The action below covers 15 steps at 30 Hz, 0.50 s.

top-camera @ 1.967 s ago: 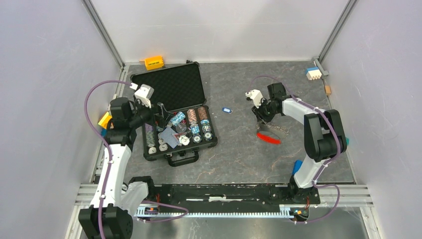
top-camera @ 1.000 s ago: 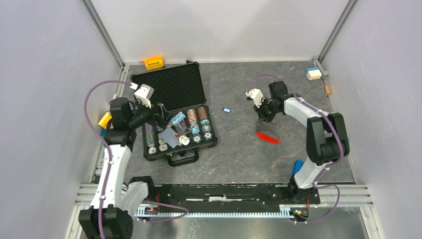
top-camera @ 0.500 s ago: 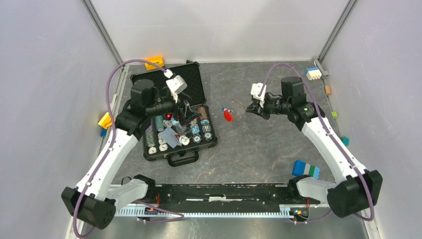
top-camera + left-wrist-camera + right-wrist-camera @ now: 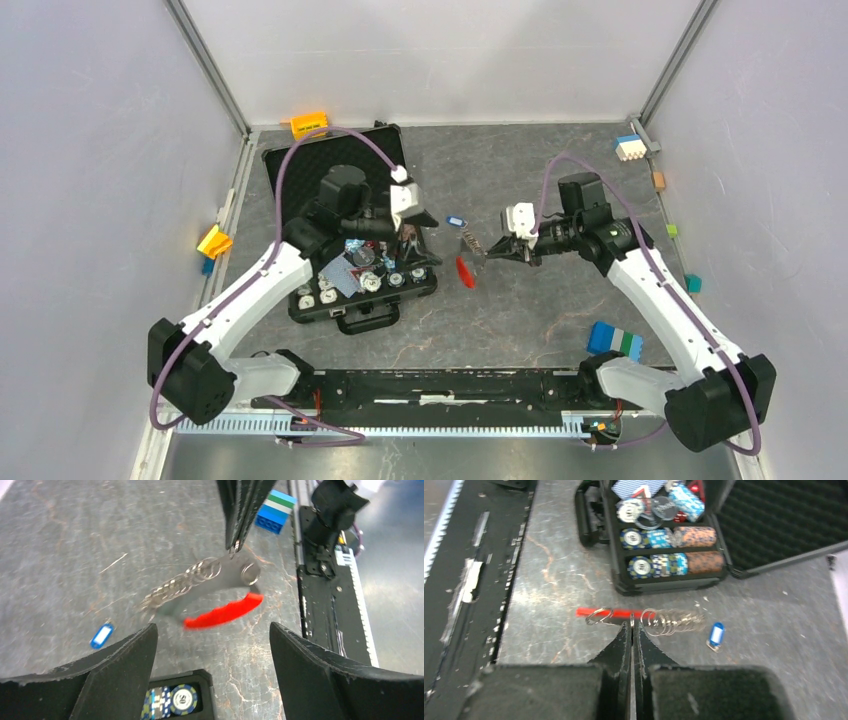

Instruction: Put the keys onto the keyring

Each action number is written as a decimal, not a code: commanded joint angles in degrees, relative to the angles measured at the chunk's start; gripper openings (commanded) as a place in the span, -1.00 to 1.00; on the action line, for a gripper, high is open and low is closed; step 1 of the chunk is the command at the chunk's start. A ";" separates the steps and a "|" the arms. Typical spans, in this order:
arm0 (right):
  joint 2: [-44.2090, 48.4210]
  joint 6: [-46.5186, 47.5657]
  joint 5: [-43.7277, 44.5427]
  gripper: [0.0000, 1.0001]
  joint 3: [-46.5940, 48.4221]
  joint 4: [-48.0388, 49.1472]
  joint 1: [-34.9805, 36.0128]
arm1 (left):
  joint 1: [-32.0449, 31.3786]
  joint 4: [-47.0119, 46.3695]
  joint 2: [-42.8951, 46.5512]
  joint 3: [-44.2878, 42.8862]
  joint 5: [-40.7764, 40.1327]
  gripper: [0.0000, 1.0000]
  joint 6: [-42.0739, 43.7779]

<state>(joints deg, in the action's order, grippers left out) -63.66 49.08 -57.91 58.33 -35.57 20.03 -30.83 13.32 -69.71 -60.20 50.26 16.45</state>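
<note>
Silvery keyring (image 4: 195,580) with a bright red strip (image 4: 222,612), at the tips of the black right jaws, over a grey desk (image 4: 75,540) veined rust and white. Just left of those tips, a blue key (image 4: 716,634) with a white label. Beyond them, a black case (image 4: 664,586) of blue-and-white, orange and brown chips (image 4: 659,565). To the right of the right jaws, a blue, white and green block (image 4: 276,511).

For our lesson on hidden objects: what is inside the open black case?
The case holds rows of poker chips and what look like cards. The left arm covers its rear compartments from above.
</note>
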 commanded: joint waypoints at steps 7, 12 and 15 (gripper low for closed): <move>-2.44 20.55 -11.44 -1.00 4.08 -16.60 4.61 | -7.44 5.57 -4.49 1.17 4.50 0.84 29.91; -1.09 20.35 -13.34 -1.00 1.88 -15.27 6.80 | -10.22 5.92 -6.25 2.37 5.98 0.89 35.01; -0.42 19.31 -14.03 -1.00 0.87 -13.79 7.60 | -12.05 5.92 -8.21 2.37 8.35 0.91 36.03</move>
<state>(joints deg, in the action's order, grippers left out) -66.04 67.20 -67.92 59.75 -50.65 26.72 -40.69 18.44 -75.99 -58.08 53.98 45.54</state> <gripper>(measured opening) 0.010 0.950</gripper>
